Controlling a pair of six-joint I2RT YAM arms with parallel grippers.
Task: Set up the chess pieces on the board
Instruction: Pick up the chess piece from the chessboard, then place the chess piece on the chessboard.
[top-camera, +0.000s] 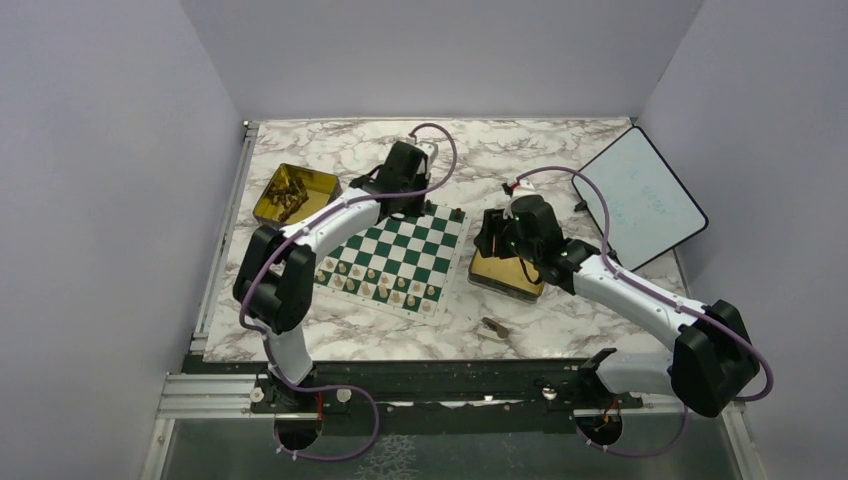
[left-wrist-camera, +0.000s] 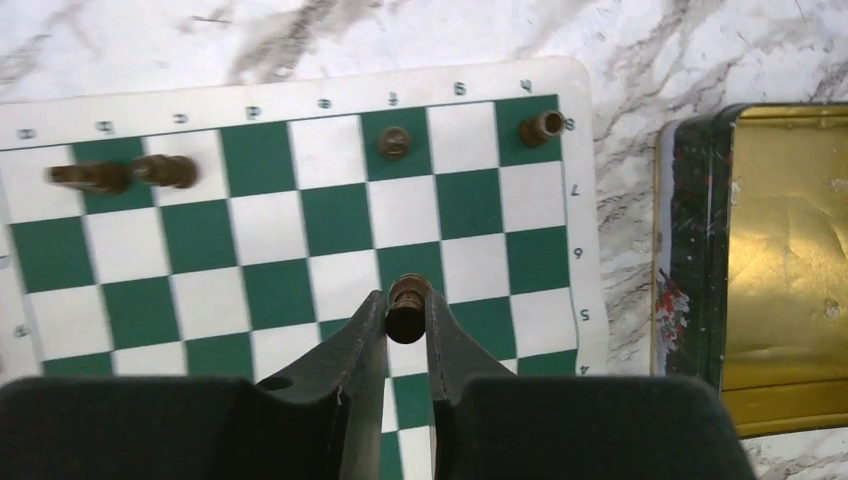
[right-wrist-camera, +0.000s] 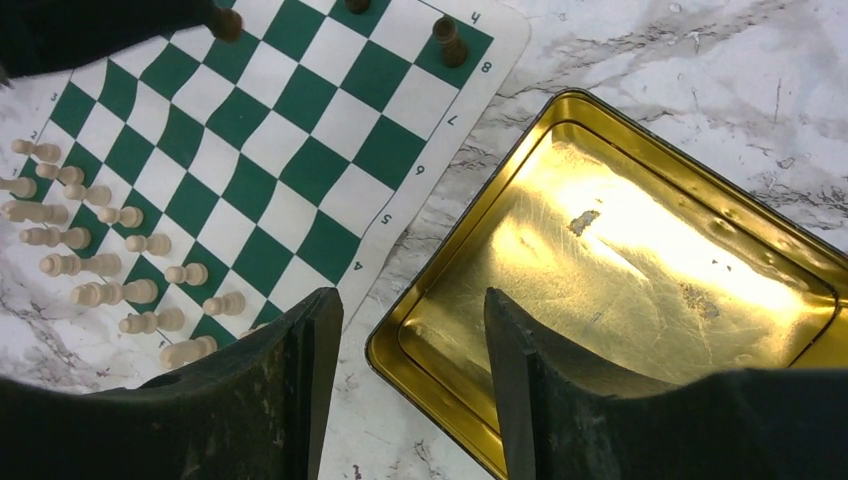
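Observation:
The green and white board (top-camera: 400, 245) lies mid-table. My left gripper (left-wrist-camera: 406, 318) hangs over its far right part, shut on a dark brown chess piece (left-wrist-camera: 409, 292). Several other dark pieces stand on the far row, among them one (left-wrist-camera: 393, 143) and a corner one (left-wrist-camera: 541, 127). Pale pieces (right-wrist-camera: 120, 250) fill the two near rows. My right gripper (right-wrist-camera: 410, 310) is open and holds nothing. It hovers over the left edge of an empty gold tin (right-wrist-camera: 620, 260), just right of the board (right-wrist-camera: 290, 150).
A second gold tin (top-camera: 293, 193) holding dark pieces sits at the back left. A black-rimmed whiteboard (top-camera: 640, 200) lies at the back right. A brown and white object lies on the marble in front of the empty tin (top-camera: 505, 270).

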